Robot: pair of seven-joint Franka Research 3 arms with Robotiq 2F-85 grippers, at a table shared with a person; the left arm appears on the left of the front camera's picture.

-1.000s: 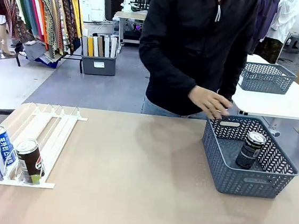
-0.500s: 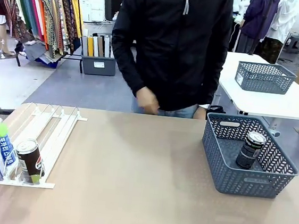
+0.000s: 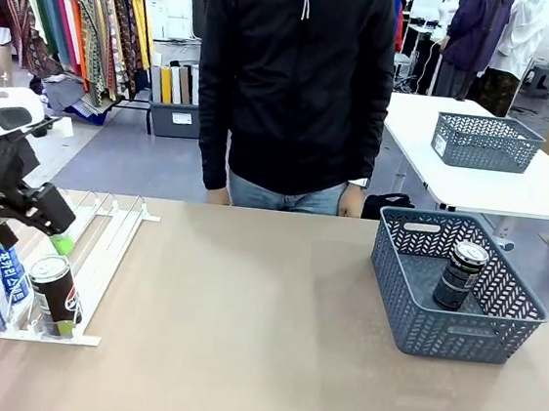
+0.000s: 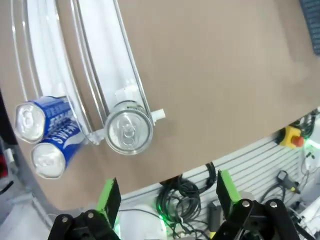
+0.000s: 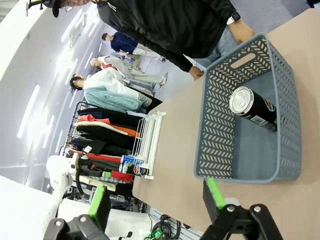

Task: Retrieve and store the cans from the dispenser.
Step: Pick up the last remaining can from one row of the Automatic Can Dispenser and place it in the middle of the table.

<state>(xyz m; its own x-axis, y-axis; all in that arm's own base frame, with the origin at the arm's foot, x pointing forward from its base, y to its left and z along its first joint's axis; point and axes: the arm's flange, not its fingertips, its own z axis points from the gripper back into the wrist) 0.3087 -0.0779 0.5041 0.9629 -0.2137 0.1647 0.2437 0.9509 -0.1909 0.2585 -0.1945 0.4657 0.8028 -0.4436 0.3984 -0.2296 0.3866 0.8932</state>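
at the table's nine o'clock edge, left gripper [image 3: 33, 237] hangs spread over the dark can [image 3: 54, 290], lodged for picking at the front stop of the sloped dispenser [image 3: 104, 237]; right gripper [image 5: 156, 197] spread too.

Surface-wise: the table [image 3: 258, 361] looks like smooth matt tan laminate, and the dispenser [image 3: 106, 235] is glossy white and clear plastic. The cans [image 3: 53, 290] are shiny printed metal with bare silver tops. The basket [image 3: 417, 324] is matt grey-blue plastic lattice, and the person's jacket [image 3: 297, 80] is soft, dull black cloth.
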